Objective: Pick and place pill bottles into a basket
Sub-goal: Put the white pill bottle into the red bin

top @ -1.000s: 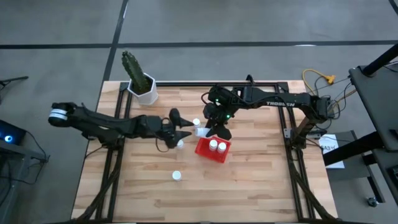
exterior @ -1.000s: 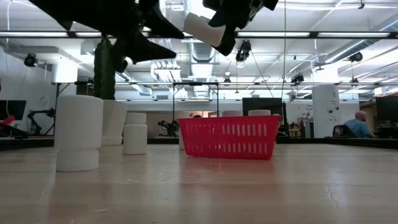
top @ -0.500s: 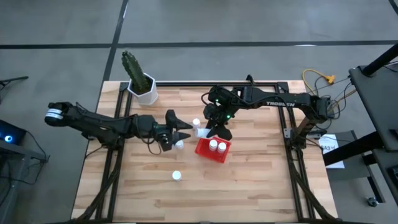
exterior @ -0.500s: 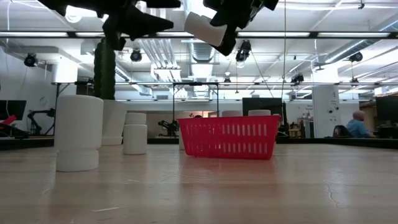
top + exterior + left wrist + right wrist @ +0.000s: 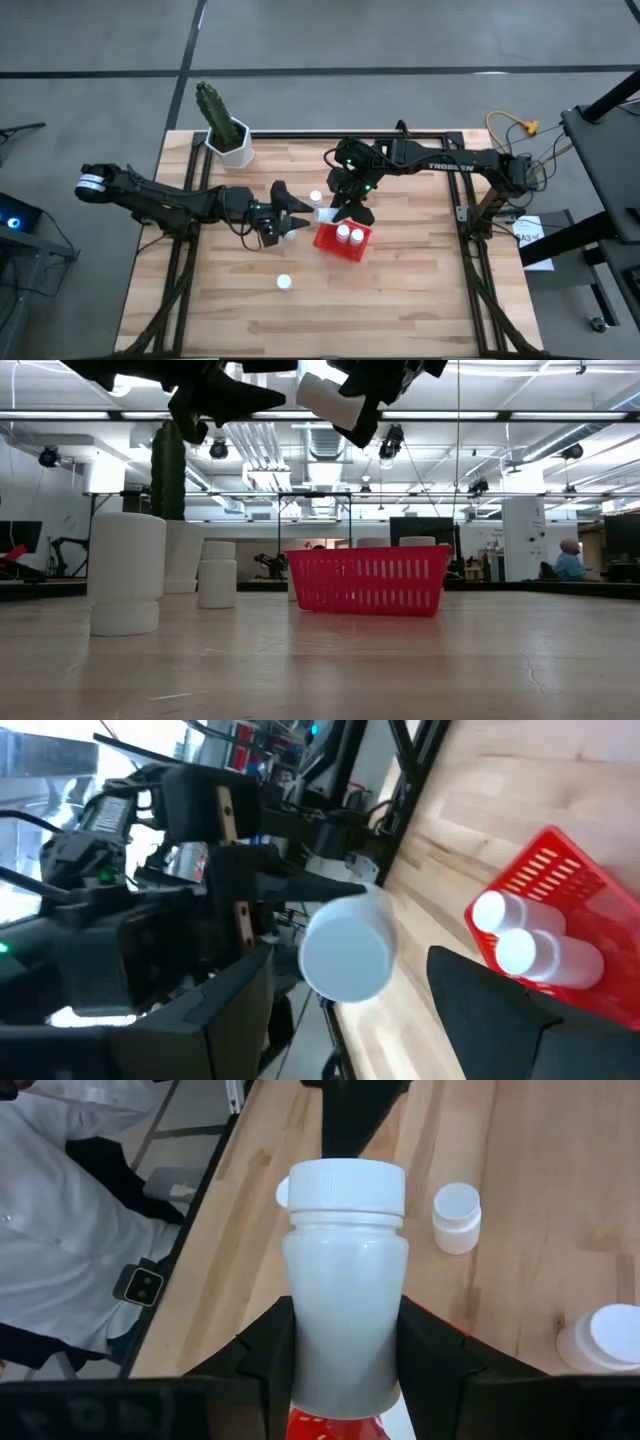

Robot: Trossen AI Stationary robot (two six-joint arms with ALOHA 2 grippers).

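Bench: pale wood-plank bench [image 5: 400,300] on a black frame, grey floor around it; the low view looks past it into a large workshop hall with ceiling lights.
Cactus: green cactus in a white hexagonal pot [image 5: 232,143] at the far left corner of the bench, well apart from the bottles.
Left end effector: left end effector [image 5: 296,217] held above the middle of the bench, just left of the basket; its two dark fingers stand spread wide with nothing between them, and its wrist view looks at the cap of the bottle the other arm carries.
Loose bottles: one pill bottle [image 5: 285,283] stands alone on the near side of the bench; another [image 5: 316,198] stands by the left end effector on the far side; in the low view a near bottle [image 5: 126,573] looms large and a smaller one [image 5: 216,574] stands farther back.
Held bottle: a white capped bottle [image 5: 345,1290] is tilted and lifted clear of the bench, above the basket's left edge.
Right end effector: right end effector [image 5: 345,1350] is clamped on the sides of that bottle, one finger on each side of its body.
Basket: red mesh basket [image 5: 326,240] sits near the bench's middle, directly under the right arm's wrist.
Basket contents: two bottles [image 5: 349,234] stand upright side by side inside it, touching.
Person: someone in a white sleeve [image 5: 70,1190] shows beyond the bench edge in the right wrist view.
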